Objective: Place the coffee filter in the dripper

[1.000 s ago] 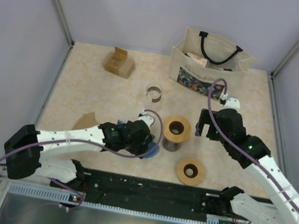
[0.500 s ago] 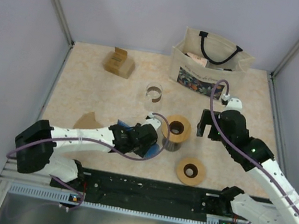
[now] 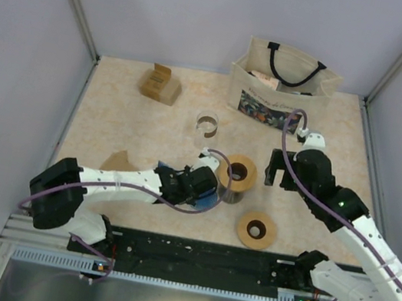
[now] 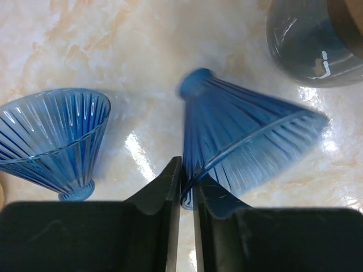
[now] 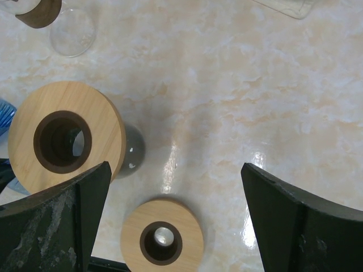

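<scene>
Top external: pinches the blue ribbed dripper (image 3: 209,196) in the left gripper (image 3: 201,186), close against the near-left side of the wood-collared carafe (image 3: 251,167). Leaves little room there. Left wrist: shows both fingers (image 4: 164,192) clenched on the dripper's (image 4: 244,141) rim, cone tipped sideways and slightly blurred above the marble table (image 4: 142,34), with a second blue cone (image 4: 54,139) just left, apart.

Holds the right gripper (image 3: 282,169) spread wide and empty over bare table right of the carafe, a loose wooden ring (image 3: 265,234) nearer the bases. Finds the brown coffee filter (image 3: 115,159) flat by the left arm, well apart from the dripper, near the left wall. Keeps open floor mid-table before the tumbler (image 3: 207,124), box (image 3: 160,83) and tote bag (image 3: 278,86) at the back edge.

Differs from a second ago in the left elbow, now further toward the middle; matches it in the right arm, all but unmoved.
</scene>
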You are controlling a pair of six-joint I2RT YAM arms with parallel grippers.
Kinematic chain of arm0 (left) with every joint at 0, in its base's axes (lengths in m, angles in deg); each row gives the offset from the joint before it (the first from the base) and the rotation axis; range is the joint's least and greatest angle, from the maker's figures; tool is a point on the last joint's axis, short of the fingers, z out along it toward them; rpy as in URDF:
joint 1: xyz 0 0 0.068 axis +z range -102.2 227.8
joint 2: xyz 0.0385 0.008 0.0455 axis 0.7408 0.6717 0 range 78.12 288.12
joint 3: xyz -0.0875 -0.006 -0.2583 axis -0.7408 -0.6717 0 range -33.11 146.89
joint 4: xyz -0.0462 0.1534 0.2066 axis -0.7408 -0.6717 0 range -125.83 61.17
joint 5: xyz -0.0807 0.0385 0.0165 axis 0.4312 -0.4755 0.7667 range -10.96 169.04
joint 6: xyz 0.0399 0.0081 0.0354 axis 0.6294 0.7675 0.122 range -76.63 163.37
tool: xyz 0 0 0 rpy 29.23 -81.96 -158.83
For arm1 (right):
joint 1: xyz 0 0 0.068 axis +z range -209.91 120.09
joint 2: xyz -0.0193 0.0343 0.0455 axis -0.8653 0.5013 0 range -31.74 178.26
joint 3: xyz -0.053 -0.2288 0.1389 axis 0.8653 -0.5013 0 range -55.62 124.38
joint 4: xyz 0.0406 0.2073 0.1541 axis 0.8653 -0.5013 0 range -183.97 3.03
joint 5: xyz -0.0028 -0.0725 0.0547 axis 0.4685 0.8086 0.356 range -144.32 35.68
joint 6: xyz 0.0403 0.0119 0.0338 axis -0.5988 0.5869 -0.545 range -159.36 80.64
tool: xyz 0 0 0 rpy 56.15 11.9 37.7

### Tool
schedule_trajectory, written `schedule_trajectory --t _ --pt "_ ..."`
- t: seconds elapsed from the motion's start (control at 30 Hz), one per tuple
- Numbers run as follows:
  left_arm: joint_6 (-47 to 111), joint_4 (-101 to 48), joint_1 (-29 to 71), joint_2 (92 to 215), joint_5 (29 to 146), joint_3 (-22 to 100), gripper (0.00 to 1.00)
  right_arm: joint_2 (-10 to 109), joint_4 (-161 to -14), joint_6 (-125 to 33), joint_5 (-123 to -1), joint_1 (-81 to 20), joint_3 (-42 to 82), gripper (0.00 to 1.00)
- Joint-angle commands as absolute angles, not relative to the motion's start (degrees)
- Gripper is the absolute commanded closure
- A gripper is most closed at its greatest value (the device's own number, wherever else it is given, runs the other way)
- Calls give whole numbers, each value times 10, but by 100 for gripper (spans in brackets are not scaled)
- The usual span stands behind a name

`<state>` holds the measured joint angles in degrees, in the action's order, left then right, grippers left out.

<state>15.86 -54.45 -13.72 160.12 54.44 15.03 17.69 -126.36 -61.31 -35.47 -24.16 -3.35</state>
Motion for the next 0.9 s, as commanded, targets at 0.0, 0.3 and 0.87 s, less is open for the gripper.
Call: schedule_trajectory --t 0.0,0.3,0.87 --pt "129 -570 -139 1597 507 186 90 164 -1252 -605 -361 -248 -33 2" --pt "49 -698 -140 1573 486 224 100 162 -1252 -605 -362 -248 -36 2" --pt "35 -849 -38 1475 640 484 100 123 -1247 -626 -313 -248 -60 3"
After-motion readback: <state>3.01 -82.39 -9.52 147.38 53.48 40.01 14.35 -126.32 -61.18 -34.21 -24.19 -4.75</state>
